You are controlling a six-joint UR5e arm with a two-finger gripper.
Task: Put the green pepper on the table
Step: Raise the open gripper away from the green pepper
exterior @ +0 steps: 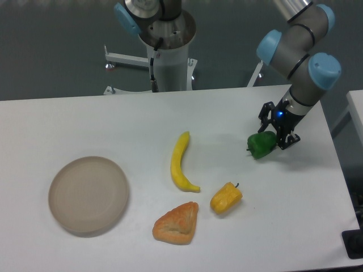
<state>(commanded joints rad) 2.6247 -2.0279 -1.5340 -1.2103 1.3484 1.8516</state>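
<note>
The green pepper (260, 146) is small, glossy and bright green, and sits low at the right side of the white table (85, 119). My gripper (274, 136) reaches down from the upper right and is opening at the pepper's right side. I cannot tell whether the pepper's underside touches the tabletop. The pepper's dark stem points left.
A yellow-orange pepper (226, 198) lies below and left of the green one. A banana (181, 163) lies mid-table, a pastry (177, 223) near the front, and a round beige plate (88, 194) at the left. The table's right edge runs close behind the gripper.
</note>
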